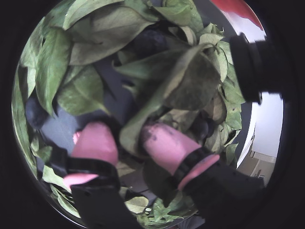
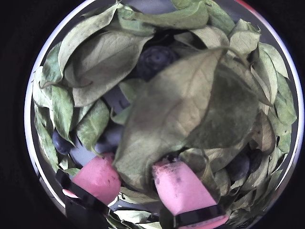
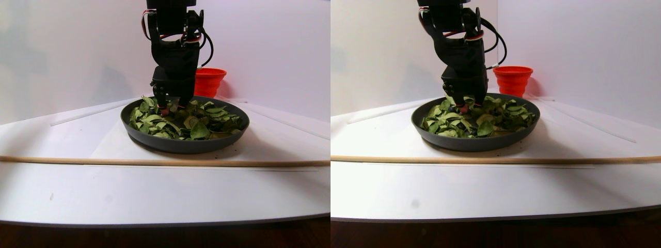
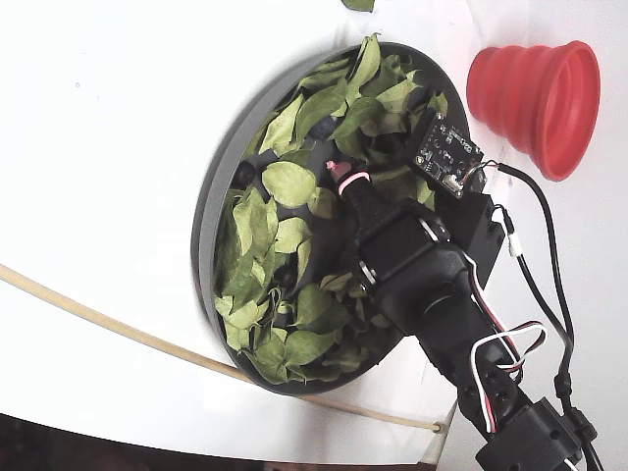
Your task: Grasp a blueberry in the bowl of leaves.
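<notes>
A white table (image 4: 118,147) carries the dark-grey bowl (image 4: 208,211), a red cup (image 4: 538,93) and a thin wooden strip (image 3: 155,161).

I'm seeing my gripper (image 2: 136,177) sitting open among the leaves (image 2: 181,105), its pink fingertips (image 2: 97,174) straddling one big leaf, a blueberry (image 2: 155,59) lying beyond it in the bowl (image 2: 35,81).

A red ribbed cup (image 4: 538,90) stands on the white table (image 4: 108,157) behind the bowl
</notes>
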Controlling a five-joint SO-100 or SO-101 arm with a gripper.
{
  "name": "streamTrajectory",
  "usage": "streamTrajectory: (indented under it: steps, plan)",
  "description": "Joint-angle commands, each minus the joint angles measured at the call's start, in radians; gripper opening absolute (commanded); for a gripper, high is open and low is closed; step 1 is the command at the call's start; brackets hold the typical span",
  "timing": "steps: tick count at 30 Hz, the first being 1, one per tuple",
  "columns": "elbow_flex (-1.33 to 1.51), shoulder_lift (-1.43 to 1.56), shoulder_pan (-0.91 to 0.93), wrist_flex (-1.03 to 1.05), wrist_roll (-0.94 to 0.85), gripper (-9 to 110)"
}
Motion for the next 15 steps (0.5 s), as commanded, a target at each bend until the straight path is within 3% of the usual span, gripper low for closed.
streamTrajectory:
  steps: [1, 15]
  plan:
    - [0.017, 0.025, -0.005, -0.012, -0.008, 12]
    - [0.029, 0.021, -0.011, -0.015, -0.014, 11]
